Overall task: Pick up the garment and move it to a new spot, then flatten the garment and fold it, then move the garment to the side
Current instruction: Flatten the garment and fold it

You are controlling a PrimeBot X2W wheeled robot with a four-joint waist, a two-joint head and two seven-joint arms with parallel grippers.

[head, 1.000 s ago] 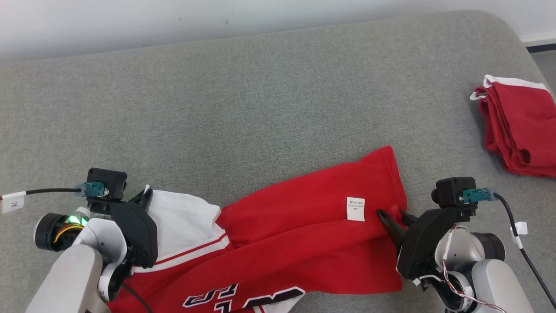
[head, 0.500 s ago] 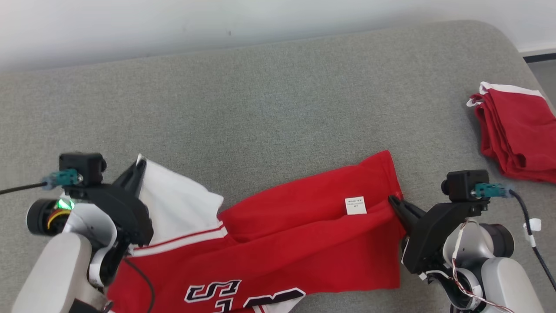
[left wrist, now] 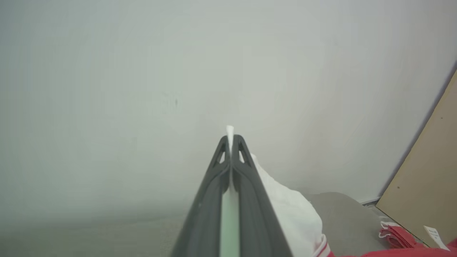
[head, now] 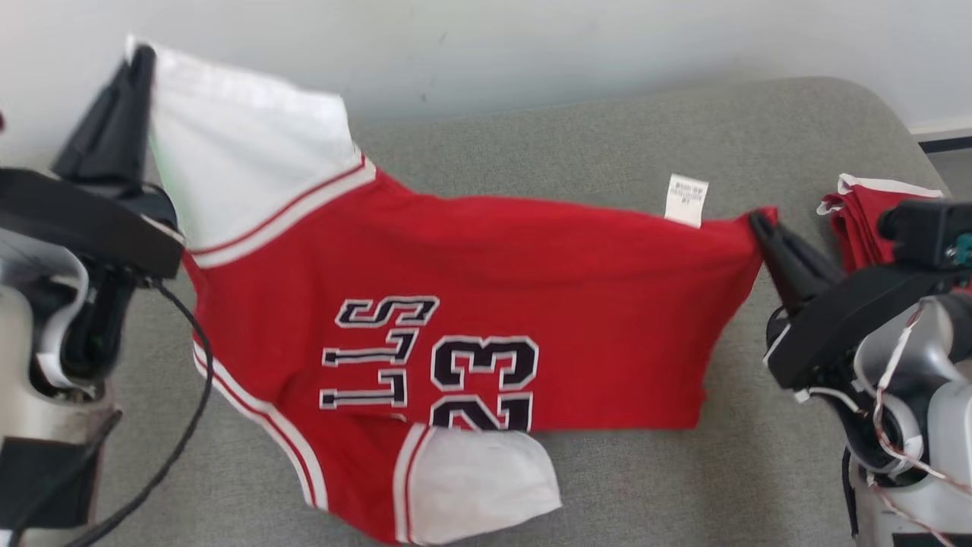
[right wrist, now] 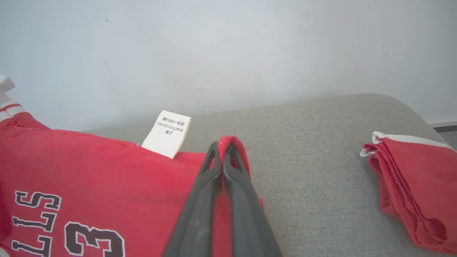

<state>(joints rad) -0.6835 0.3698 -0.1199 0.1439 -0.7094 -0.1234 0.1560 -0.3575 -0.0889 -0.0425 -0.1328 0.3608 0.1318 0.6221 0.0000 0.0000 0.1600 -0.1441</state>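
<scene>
**Shirt is being held up by both grippers: pick-up in progress, everything else pending**

The red shirt (head: 471, 304) is being held stretched across the middle of the head view, above the grey couch (head: 607, 129).

- Its white sleeve (head: 243, 129) is being pinched by the left gripper (head: 140, 61) at the upper left of the frame. The jaws are narrow, and in the left wrist view a sliver of white cloth is being squeezed out past the tips.
- Its red corner at the right of the frame, just beside the white label (head: 686, 199), is being pinched by the right gripper (head: 759, 224). The jaws are narrow there too.
- The second white sleeve is being left to hang at the bottom centre. Whether it is touching the couch cannot be told.

Progress, as judged from this:
- The pick-up is being carried out now and both grips look secure.
- The set-down at a new spot is not yet done.
- Flattening, folding and the move to the side are all being counted as open.

A folded pile of red cloth (head: 850, 220) is being left at the right edge of the frame, apart from the shirt. It is probably marking the side spot, but that is only a guess.
</scene>
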